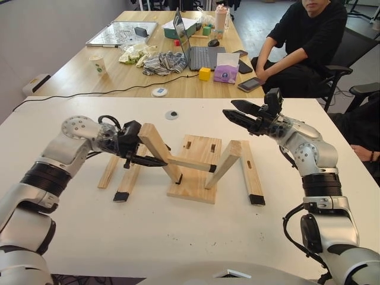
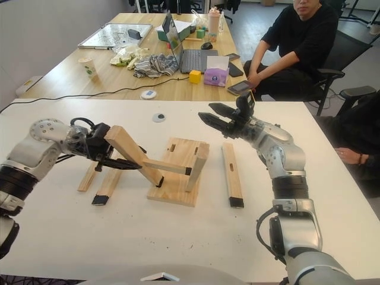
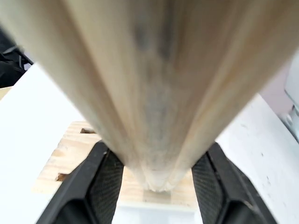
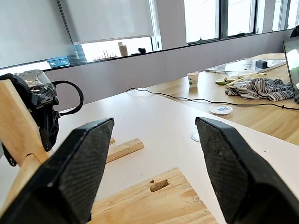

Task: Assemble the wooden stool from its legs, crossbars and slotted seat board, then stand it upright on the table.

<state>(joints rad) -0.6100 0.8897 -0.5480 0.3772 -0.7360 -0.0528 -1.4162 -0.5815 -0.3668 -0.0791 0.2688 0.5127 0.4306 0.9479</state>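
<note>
We see the slotted seat board (image 1: 193, 185) lying flat at the middle of the white worktop (image 1: 178, 237). A part-built frame leans across it. A tilted leg (image 1: 155, 148) stands at the board's 9 o'clock edge, and a crossbar (image 1: 190, 164) runs from it to a second leg (image 1: 225, 161) near the 3 o'clock edge. The left fingers (image 3: 100, 186) pinch the tilted leg from both sides. At 3 o'clock, just beside the board, a loose leg (image 1: 251, 175) lies flat. At 9 o'clock lie two more wooden pieces (image 1: 129, 178), side by side. The right fingers (image 4: 84, 168) hang spread wide and hold nothing, raised above the worktop at about 1 o'clock. A small round disc (image 1: 171, 114) sits at 12 o'clock.
</note>
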